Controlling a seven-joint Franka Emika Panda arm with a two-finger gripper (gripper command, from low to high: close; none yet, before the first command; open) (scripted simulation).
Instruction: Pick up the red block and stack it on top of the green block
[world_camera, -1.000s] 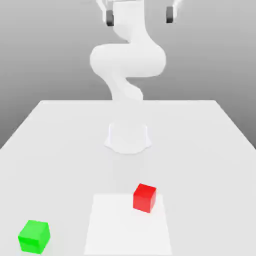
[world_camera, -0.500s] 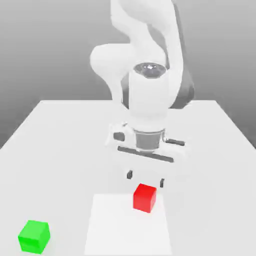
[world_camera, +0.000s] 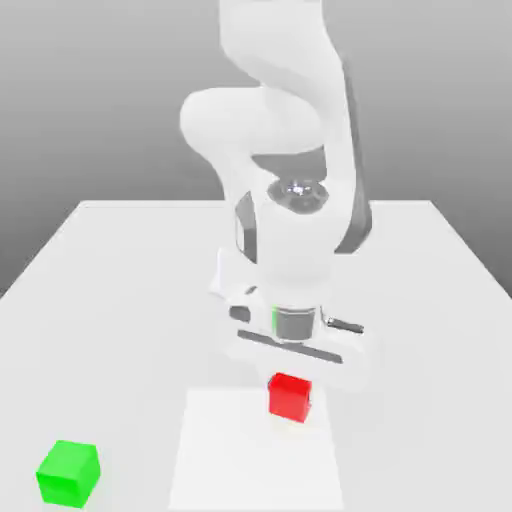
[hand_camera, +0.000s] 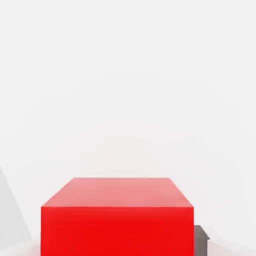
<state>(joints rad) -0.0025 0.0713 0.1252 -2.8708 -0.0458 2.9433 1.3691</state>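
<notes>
From my seat the gripper (world_camera: 290, 385) looks clamped shut on the red block (world_camera: 290, 396) directly beneath the hand on the white table (world_camera: 120, 300), so my next haul runs toward the green block (world_camera: 68, 472) (well off to the exterior view's left, nearer the camera).

We see 1 small red cube block (world_camera: 289, 396) on white square mat (world_camera: 210, 470) near its far edge, toward exterior view's right. White two-finger gripper (world_camera: 291, 392) directly above, down around block. Small green cube block (world_camera: 68, 472) on white tabletop (world_camera: 120, 280), well apart at exterior view's left, nearer camera. Robot base behind both.
</notes>
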